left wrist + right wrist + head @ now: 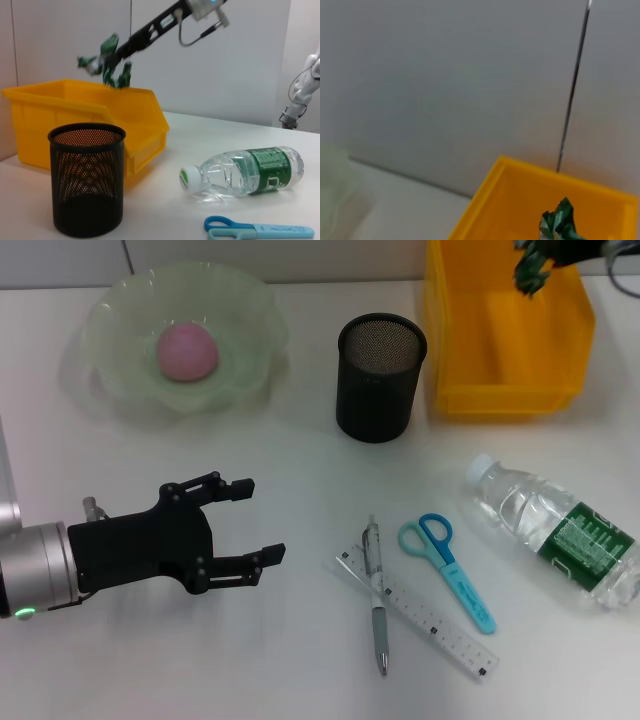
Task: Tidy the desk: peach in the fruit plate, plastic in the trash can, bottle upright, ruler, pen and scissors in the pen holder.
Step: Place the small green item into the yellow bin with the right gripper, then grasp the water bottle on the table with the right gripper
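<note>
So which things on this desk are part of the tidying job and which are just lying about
In the job: pink peach, green glass fruit plate, green plastic wrapper, yellow bin, clear water bottle, black mesh pen holder, transparent ruler, grey pen, blue scissors.
Lying about: nothing.

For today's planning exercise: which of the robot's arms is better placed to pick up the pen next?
Left. The left gripper, open, hovers just beside the pen, while the right gripper holds green plastic over the yellow bin.
</note>
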